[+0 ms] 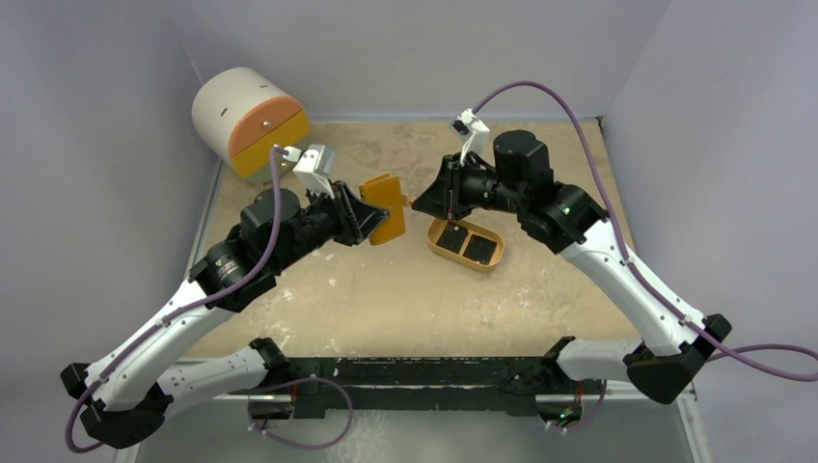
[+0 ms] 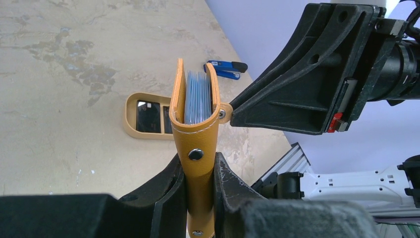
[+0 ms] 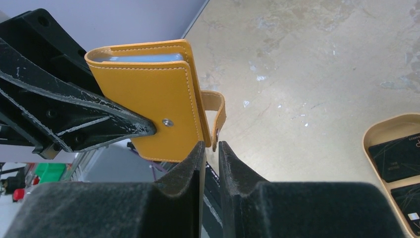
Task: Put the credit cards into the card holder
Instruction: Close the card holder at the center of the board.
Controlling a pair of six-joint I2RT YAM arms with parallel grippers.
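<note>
Counting the task items gives two credit cards (image 1: 449,234) and one card holder (image 1: 383,205). Both cards lie flat, side by side, in one orange oval tray (image 2: 130,116) resting on the tabletop (image 1: 367,299), near the right arm. The card holder is raised off the tabletop, upright, gripped at its lower end by the closed left pincer (image 2: 198,157). It is slightly open at the top and contains a stack of pale blue sleeves; no card is seen in it. The right pincer (image 3: 212,146) has its jaws a narrow gap apart, with the end of the snap tab (image 3: 220,106) at their mouth; whether it pinches the tab cannot be told. One blue-and-black gadget (image 2: 225,69) lies beyond the tray.
</note>
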